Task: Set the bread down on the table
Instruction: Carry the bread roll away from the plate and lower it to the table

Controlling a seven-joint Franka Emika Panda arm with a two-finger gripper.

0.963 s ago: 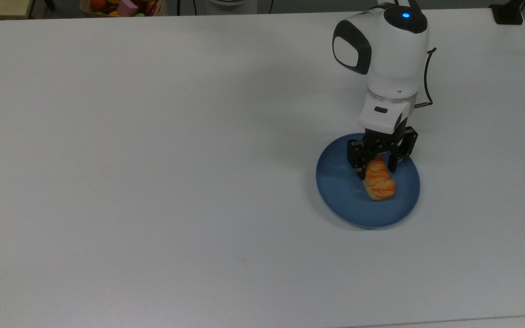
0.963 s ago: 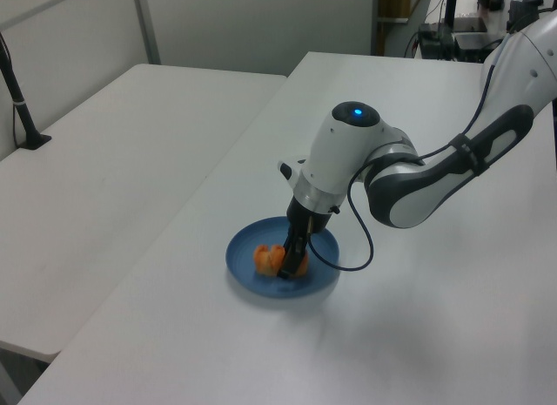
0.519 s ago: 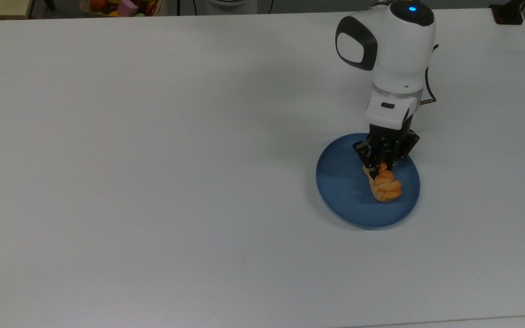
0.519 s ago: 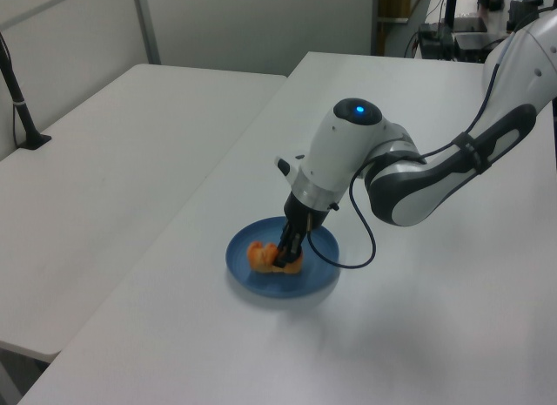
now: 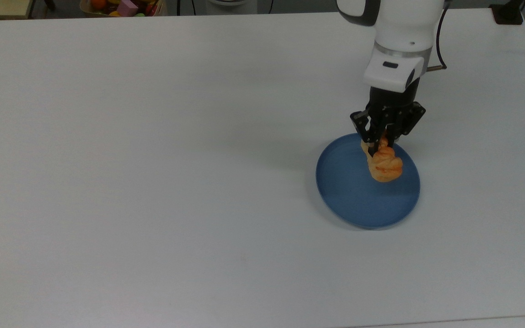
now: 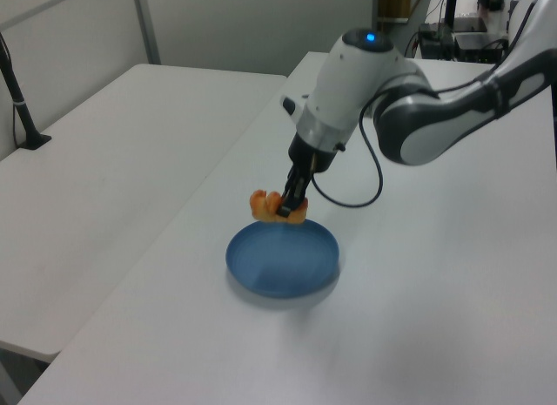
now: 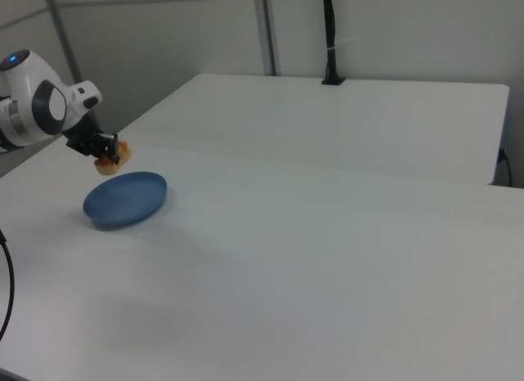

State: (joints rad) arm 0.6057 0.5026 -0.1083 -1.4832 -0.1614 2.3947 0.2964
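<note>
- I see the gripper (image 5: pixel 380 145) clamped around the middle of the bread (image 5: pixel 384 165), fingers pinching it from both sides.
- In the left view, the bread (image 6: pixel 277 205) hangs clear above the blue plate (image 6: pixel 283 259), not touching it.
- In the right view, the bread (image 7: pixel 107 158) sits just above the plate's (image 7: pixel 124 200) far rim.
- The plate rests on the table (image 5: pixel 153 159), which I read as bare white surface all around it.
- A box of colourful toys (image 5: pixel 123 6) sits beyond the table edge, well apart from the plate.
</note>
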